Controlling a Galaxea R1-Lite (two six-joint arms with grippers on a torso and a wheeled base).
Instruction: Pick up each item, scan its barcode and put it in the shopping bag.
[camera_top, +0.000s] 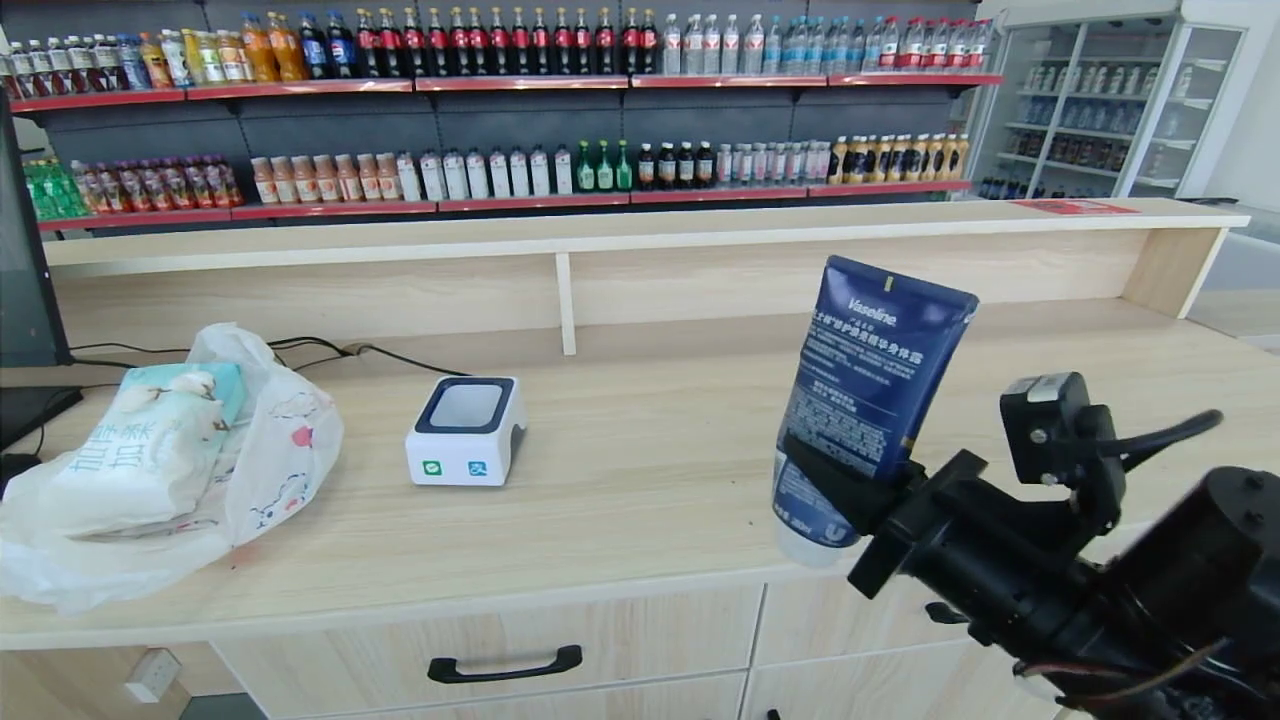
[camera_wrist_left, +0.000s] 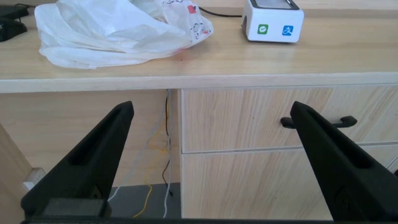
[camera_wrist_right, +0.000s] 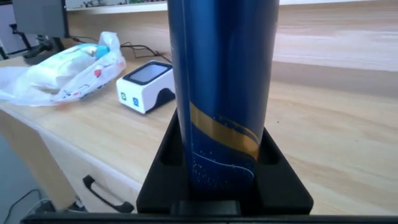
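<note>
Nearest, at the right, the right gripper (camera_top: 845, 495) is clamped on the lower end of a dark blue lotion tube (camera_top: 870, 370), one finger on each side. The tube stands cap end down and its flat crimped end leans up and to the right; it is held in the air over the near right part of the wooden counter (camera_top: 650, 480), well to the right of the scanner (camera_top: 466, 430). That scanner, a small white box with a dark-framed window on top, sits near the middle of the counter. To its left lies the white plastic shopping bag (camera_top: 270, 450), slumped on the counter's left end, with a soft pack of tissues (camera_top: 150, 440) inside its open mouth. The left gripper (camera_wrist_left: 211, 107) hangs below the counter's near edge in front of the drawers, its two black fingers spread wide with nothing between them. A black drawer handle (camera_top: 505, 665) shows under the counter. Dark cables (camera_top: 330, 348) run along the far side behind the bag, and shelves of bottles (camera_top: 520, 170) line the far wall.
</note>
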